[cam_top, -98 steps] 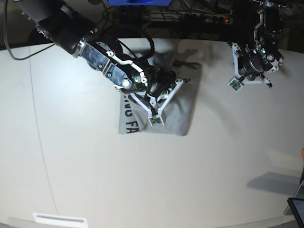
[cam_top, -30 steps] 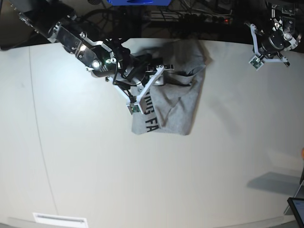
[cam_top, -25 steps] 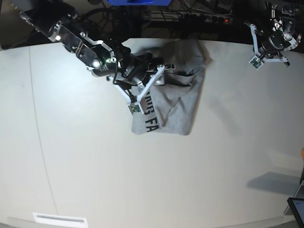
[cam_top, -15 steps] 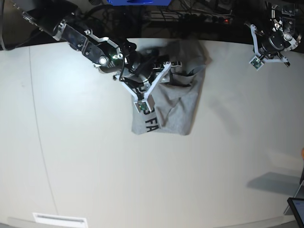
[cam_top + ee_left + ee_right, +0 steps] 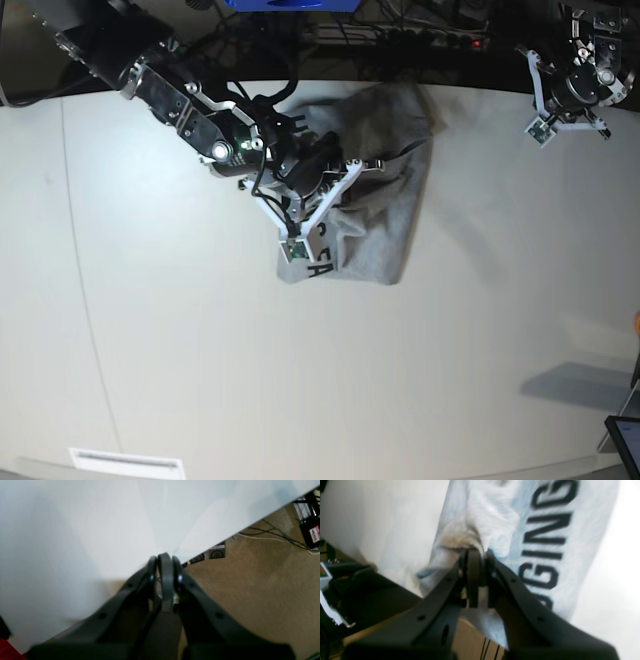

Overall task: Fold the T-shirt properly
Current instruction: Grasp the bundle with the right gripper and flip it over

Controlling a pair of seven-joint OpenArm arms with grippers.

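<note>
The heather-grey T-shirt (image 5: 385, 225) lies bunched and partly folded at the back middle of the white table (image 5: 300, 380). Part of its black lettering peeks out at the lower left corner. My right gripper (image 5: 325, 180) sits low over the shirt's left part. In the right wrist view the right gripper (image 5: 476, 552) is shut on a pinched ridge of the T-shirt (image 5: 582, 530) beside the printed letters. My left gripper (image 5: 572, 95) hangs at the far right back, away from the shirt. Seen from the left wrist, the left gripper (image 5: 165, 557) is shut with nothing in it.
The table's back edge runs close behind the shirt, with cables and dark equipment beyond it. Below the left gripper are the table edge (image 5: 225, 540), carpet, cords and a black labelled box (image 5: 311, 533). A dark tablet corner (image 5: 625, 440) shows at the lower right.
My right arm has slid right and forward over the shirt, and its jaws have gone from open to shut on a fold of cloth. The left arm has stayed still.
</note>
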